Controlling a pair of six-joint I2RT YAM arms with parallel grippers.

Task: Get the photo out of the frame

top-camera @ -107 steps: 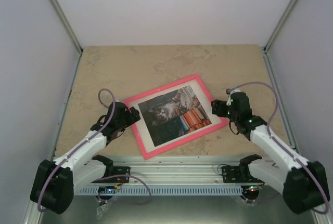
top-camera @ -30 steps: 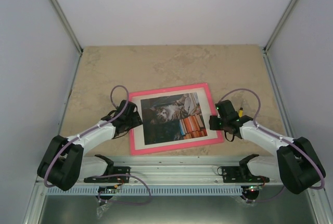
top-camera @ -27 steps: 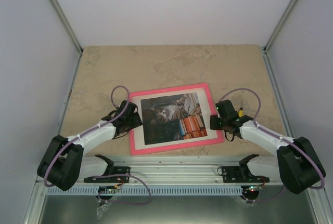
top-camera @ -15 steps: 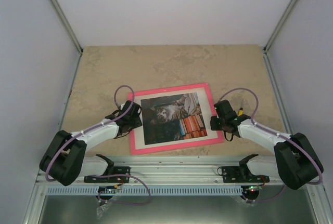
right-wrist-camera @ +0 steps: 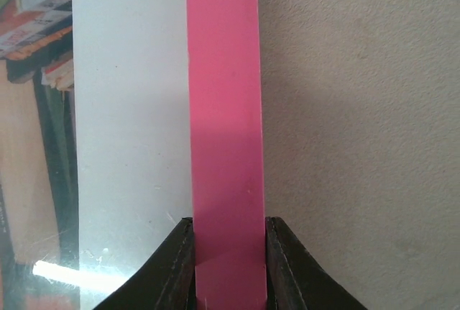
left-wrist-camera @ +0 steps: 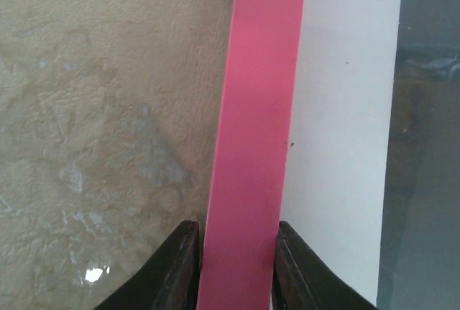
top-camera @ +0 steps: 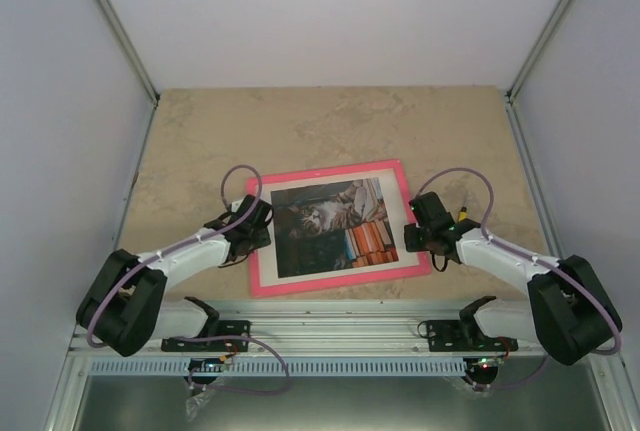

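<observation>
White mat (right-wrist-camera: 129, 108), pink frame (left-wrist-camera: 251, 108) around photo (top-camera: 325, 226)

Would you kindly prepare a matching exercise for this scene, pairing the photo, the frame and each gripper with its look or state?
Column one:
1. the photo
2. the frame
3. the left gripper
4. the right gripper

Column two:
A. closed on the frame's right bar
B. pictures a cat among books
C. closed on the frame's left bar
D. bright pink

Pairs: 1-B, 2-D, 3-C, 4-A
</observation>
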